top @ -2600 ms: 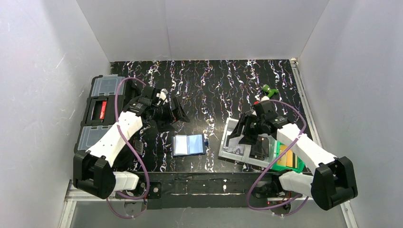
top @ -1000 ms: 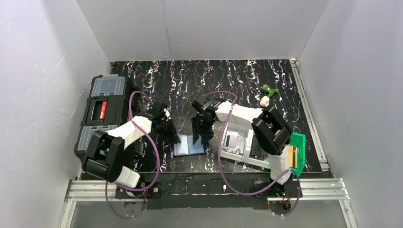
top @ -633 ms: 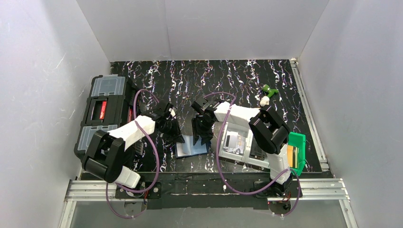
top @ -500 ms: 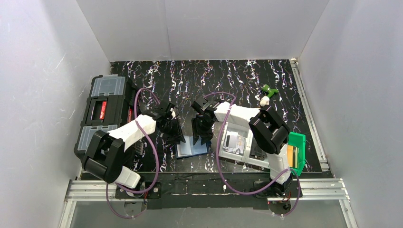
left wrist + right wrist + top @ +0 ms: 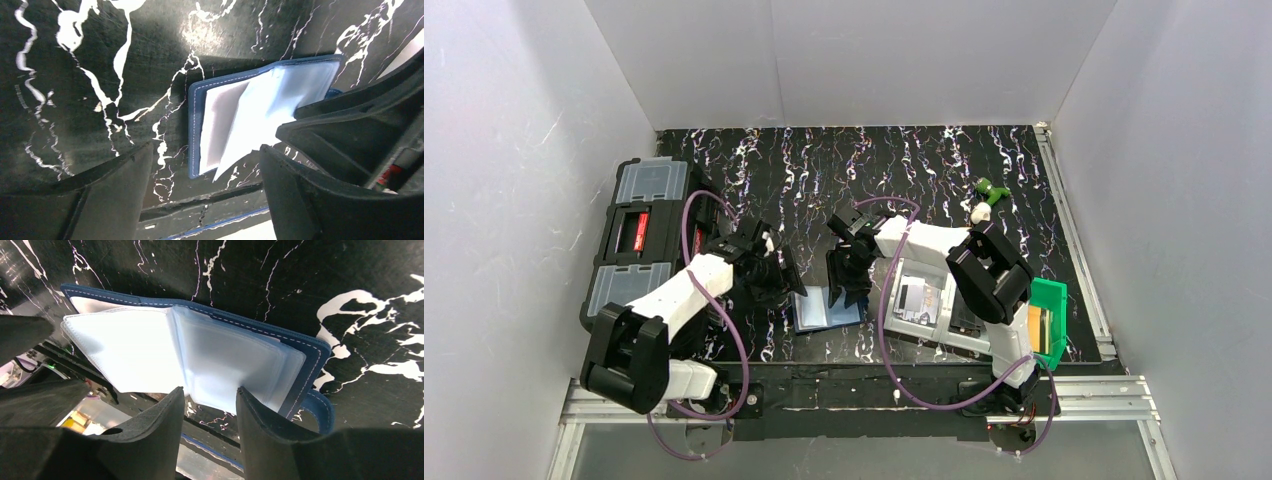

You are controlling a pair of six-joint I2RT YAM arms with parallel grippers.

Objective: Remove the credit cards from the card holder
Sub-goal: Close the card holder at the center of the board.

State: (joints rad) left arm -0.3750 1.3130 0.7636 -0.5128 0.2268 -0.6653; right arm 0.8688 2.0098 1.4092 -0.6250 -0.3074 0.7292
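Note:
The navy blue card holder (image 5: 824, 309) lies open on the black marbled table, pale blue sleeves up. In the left wrist view the card holder (image 5: 240, 117) sits beyond my left gripper (image 5: 205, 192), which is open wide and empty just left of it (image 5: 786, 283). My right gripper (image 5: 844, 288) stands over the holder's right half. In the right wrist view my right gripper (image 5: 209, 412) has its jaws apart at the near edge of the clear sleeves (image 5: 235, 365), holding nothing. No card shows inside the sleeves. A gold-tan card (image 5: 1037, 330) lies in a green bin.
A grey tray (image 5: 902, 322) with flat items lies right of the holder, beside the green bin (image 5: 1052, 296). A black toolbox (image 5: 639, 235) stands at the left edge. A small green and white object (image 5: 986, 195) lies at the back right.
Both arms came in to the card holder from the sides. In the last half second my left gripper drew back a little to the left; my right gripper stayed over the holder.

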